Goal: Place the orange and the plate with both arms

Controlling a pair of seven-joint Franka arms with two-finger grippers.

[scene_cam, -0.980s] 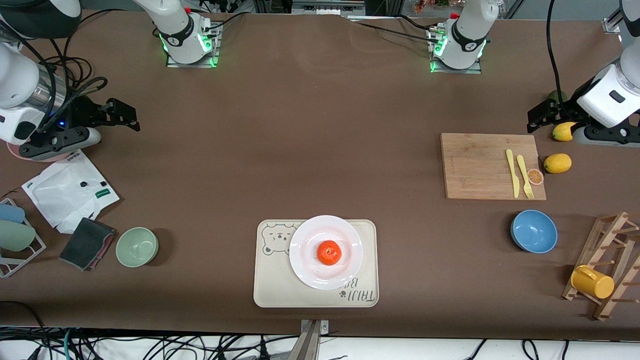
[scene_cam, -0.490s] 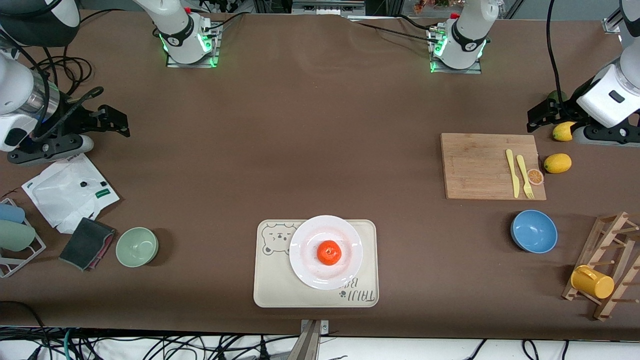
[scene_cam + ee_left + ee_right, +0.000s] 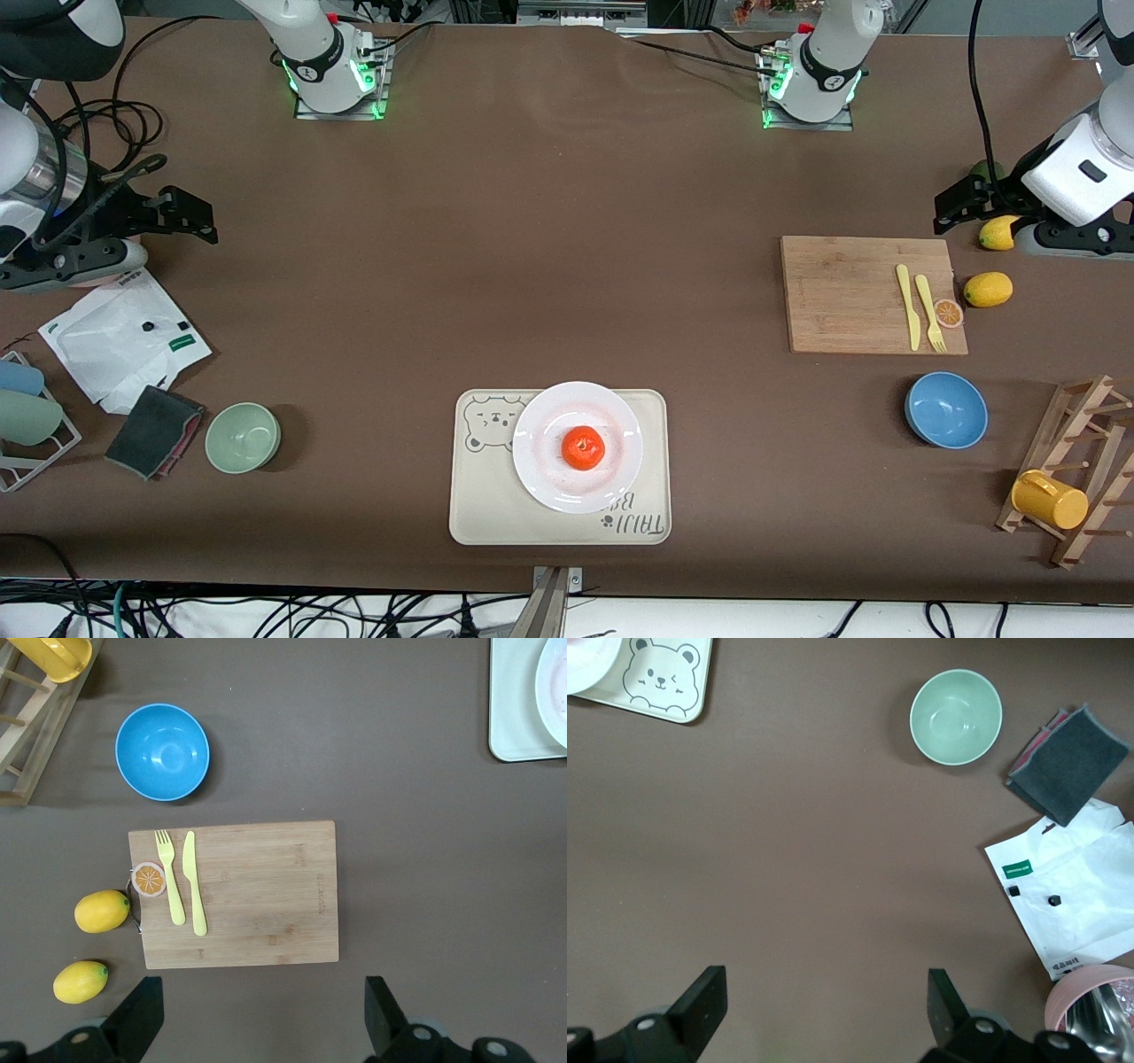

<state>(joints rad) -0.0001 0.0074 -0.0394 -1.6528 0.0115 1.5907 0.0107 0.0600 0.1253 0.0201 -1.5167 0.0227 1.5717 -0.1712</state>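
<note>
Both end effectors hang spread apart and empty: left end effector [image 3: 952, 206] and right end effector [image 3: 197, 213], well apart from the orange [image 3: 583, 447] on the plate [image 3: 537, 416].

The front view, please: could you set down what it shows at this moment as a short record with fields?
orange: resting in the middle of the plate
plate: white, lying on the cream tray with the bear drawing
left pincer: open, holding nothing, over the table by the cutting board at the left arm's end
right pincer: open, holding nothing, over the right arm's end of the table
bowls: green bowl and blue bowl, both apart from the tray
task state: orange and plate look placed
</note>
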